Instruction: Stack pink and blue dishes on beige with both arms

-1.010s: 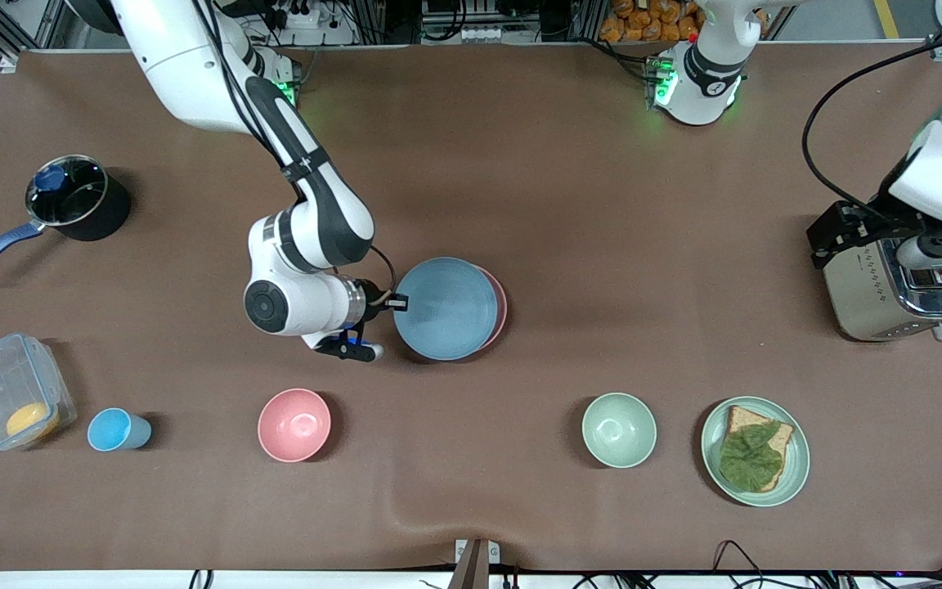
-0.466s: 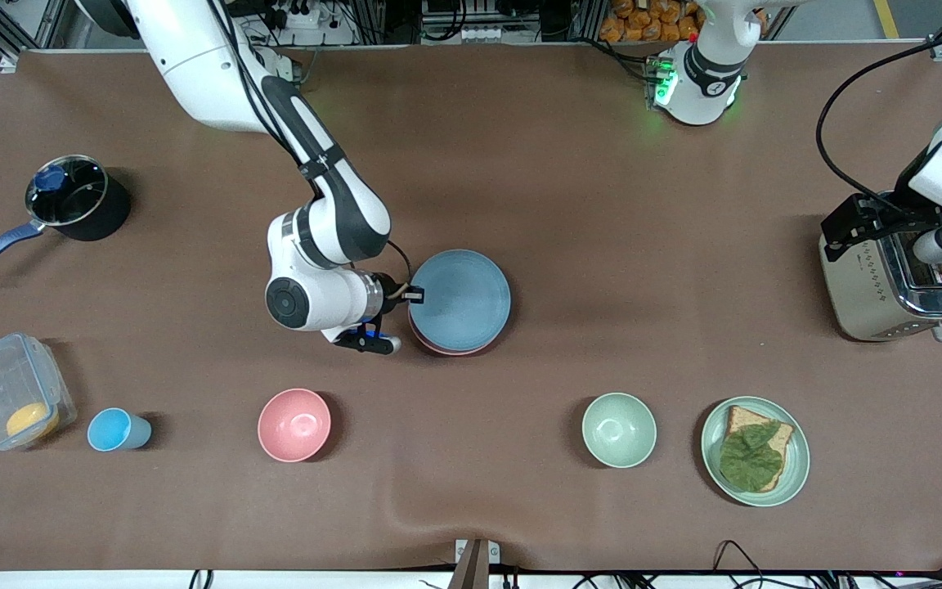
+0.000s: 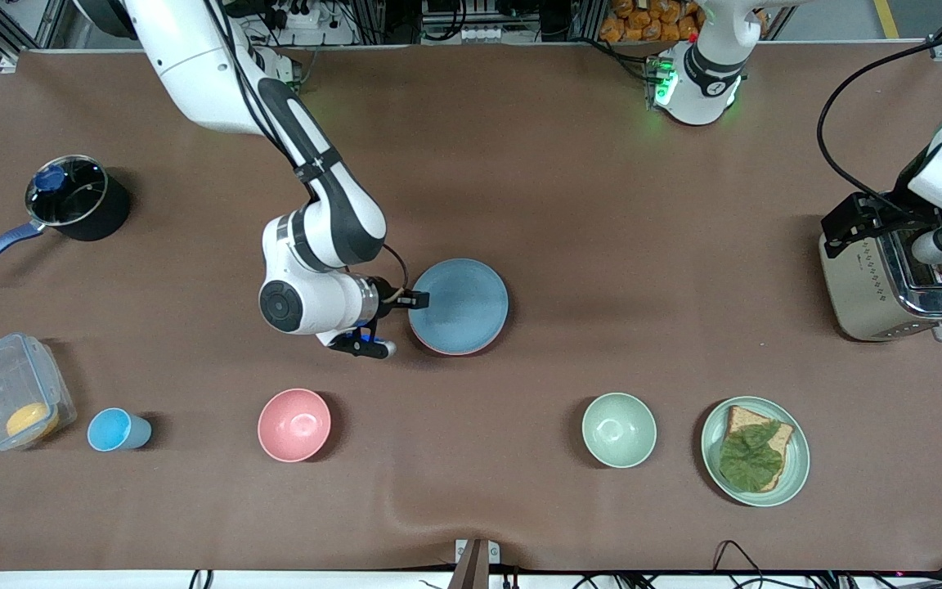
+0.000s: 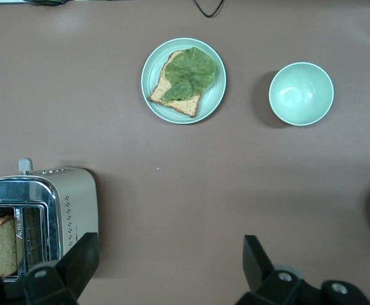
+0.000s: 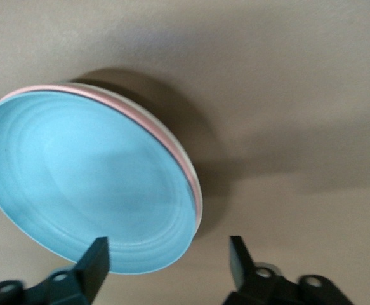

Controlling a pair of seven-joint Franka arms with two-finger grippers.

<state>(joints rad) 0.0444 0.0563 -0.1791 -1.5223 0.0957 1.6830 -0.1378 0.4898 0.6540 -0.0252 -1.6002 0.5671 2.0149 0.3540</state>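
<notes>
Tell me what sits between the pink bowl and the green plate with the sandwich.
The pale green bowl sits between the pink bowl and the green plate; otherwise bare brown table, in the front view.

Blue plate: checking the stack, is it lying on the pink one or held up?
Lying on it: the blue plate rests on the pink plate's rim, right gripper open.

Blue plate (image 3: 461, 304) hides pink plate (image 5: 172, 149) and beige plate (image 5: 140, 109) but for rims

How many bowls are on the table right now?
2. The pink bowl sits between the blue cup and the green bowl, nearer the camera than the plate stack. The green bowl is beside the sandwich plate. None looks hidden.
</notes>
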